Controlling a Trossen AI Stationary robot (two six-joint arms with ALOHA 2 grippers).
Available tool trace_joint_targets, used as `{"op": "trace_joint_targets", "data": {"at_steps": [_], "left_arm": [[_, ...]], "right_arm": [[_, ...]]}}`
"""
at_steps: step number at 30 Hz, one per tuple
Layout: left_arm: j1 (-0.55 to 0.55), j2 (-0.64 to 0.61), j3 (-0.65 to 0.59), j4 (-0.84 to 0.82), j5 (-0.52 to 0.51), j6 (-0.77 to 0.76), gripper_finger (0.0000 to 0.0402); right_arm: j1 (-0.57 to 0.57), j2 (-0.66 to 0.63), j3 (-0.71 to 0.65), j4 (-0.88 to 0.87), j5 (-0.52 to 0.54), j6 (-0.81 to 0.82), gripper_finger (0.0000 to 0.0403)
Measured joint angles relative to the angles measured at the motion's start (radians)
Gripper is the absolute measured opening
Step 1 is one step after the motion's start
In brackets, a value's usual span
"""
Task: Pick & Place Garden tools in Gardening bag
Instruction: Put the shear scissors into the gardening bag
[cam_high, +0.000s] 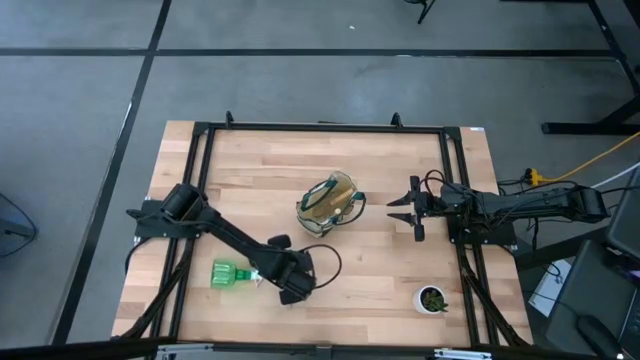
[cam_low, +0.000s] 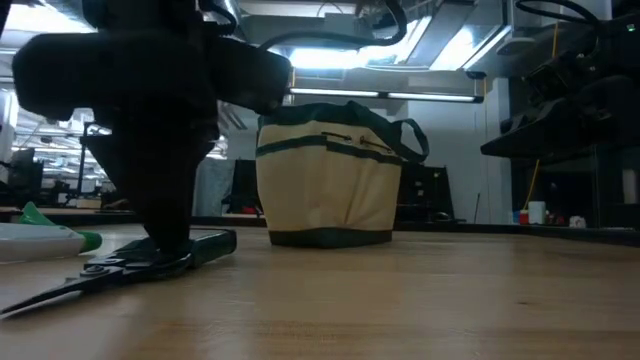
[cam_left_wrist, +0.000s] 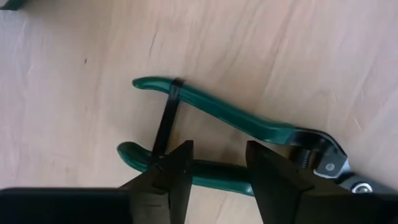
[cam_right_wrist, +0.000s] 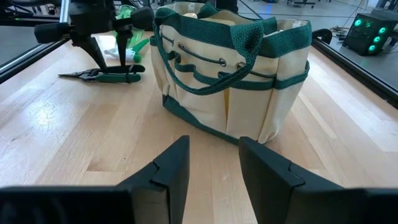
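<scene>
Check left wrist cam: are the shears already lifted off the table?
No. The pruning shears lie flat on the wooden table, with the left gripper open and straddling the lower green handle.

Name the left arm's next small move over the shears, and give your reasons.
Probably close the left tool on the pruning shears. Its open fingers straddle the lower green handle, and the shears lie flat on the table, ungripped. The gardening bag stands apart, toward the table's middle. The right tool waits open beside the bag.
</scene>
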Motion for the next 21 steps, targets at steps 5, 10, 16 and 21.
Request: {"op": "trace_joint_targets", "data": {"at_steps": [5, 10, 16, 21], "left_arm": [[0.009, 0.000, 0.000, 0.001, -0.002, -0.056, 0.0133], [0.016, -0.001, 0.000, 0.000, 0.000, -0.045, 0.0122], [0.018, -0.002, 0.000, 0.000, 0.040, 0.014, 0.0107], [0.019, -0.032, 0.001, -0.025, 0.102, -0.042, 0.0095]], "right_arm": [[0.000, 0.000, 0.000, 0.000, 0.000, 0.000, 0.0144], [0.000, 0.000, 0.000, 0.000, 0.000, 0.000, 0.0144], [0.000, 0.000, 0.000, 0.000, 0.000, 0.000, 0.0144], [0.000, 0.000, 0.000, 0.000, -0.001, 0.000, 0.0144]]}}
